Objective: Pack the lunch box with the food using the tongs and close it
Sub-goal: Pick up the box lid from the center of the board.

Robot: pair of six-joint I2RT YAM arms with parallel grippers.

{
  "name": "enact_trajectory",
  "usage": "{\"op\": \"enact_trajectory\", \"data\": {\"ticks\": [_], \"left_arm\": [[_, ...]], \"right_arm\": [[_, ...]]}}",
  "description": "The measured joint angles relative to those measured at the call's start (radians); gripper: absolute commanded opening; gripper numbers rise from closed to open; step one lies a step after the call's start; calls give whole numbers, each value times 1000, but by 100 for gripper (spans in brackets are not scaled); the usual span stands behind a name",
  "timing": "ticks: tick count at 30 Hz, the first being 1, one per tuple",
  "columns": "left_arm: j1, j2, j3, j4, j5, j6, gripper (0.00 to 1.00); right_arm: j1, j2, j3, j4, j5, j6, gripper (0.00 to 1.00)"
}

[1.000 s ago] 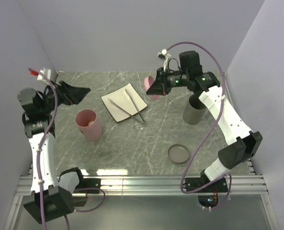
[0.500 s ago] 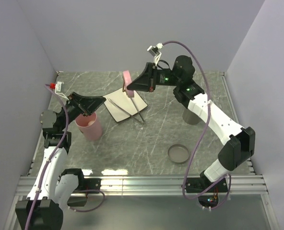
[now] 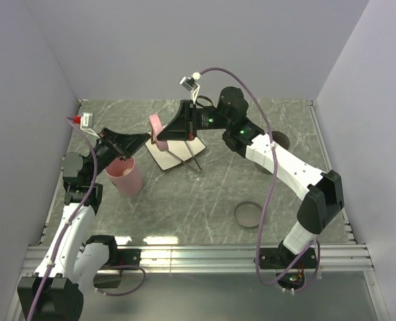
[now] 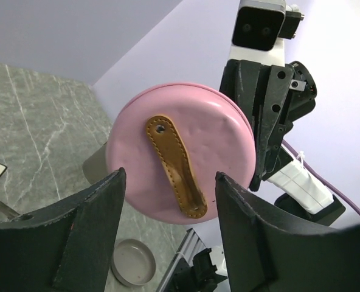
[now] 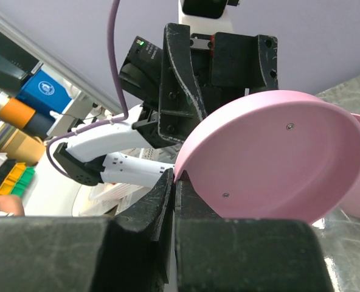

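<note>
Grey marble tabletop (image 3: 211, 190) runs under both my arms, with plain lilac walls behind. My right gripper (image 5: 175, 181) is clenched on the rim of the pink lid (image 3: 158, 130) and holds it on edge in the air over the far-left part of the white plate (image 3: 160, 156). My left gripper (image 4: 169, 176) faces the lid's top, where the brown leather strap (image 4: 175, 167) runs. Its jaws stand apart with one finger on each side of the strap, and I cannot tell whether either pad touches it yet. The pink lunch box (image 3: 124, 178) stands open on the table just under my left wrist. The tongs (image 3: 183, 158) lie across the plate. I see no food on the bare part of the plate, and my own gripper hides the far part of the box's inside, so I cannot say it is all packed. I read this as a hand-over of the lid. To do it well I should pinch the leather strap on the disc, well clear of my right fingers, and square to the strap, since the lid will swivel in a skewed pinch. My right should let go only once the left is firm. My left elbow must stay high so it does not topple the box.
</note>
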Motion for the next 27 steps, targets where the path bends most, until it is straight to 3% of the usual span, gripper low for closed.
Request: {"op": "enact_trajectory", "data": {"ticks": [7, 12, 16, 21, 24, 25, 27], "left_arm": [[-16, 0, 0, 1, 0, -8, 61], [-18, 5, 0, 14, 0, -23, 54], [-18, 5, -3, 23, -6, -31, 39], [-18, 11, -11, 23, -17, -51, 31], [-18, 18, -11, 23, -24, -67, 12], [-17, 19, -11, 23, -27, -71, 0], [-17, 21, -11, 22, -35, -78, 0]], "right_arm": [[14, 29, 30, -6, 12, -1, 0], [27, 48, 53, -8, 17, -1, 0], [27, 53, 53, -8, 18, 0, 0], [34, 54, 53, -7, 19, -3, 0], [37, 54, 53, -8, 23, -13, 0], [37, 54, 53, -8, 24, -17, 0], [37, 54, 53, -14, 29, -24, 5]]}}
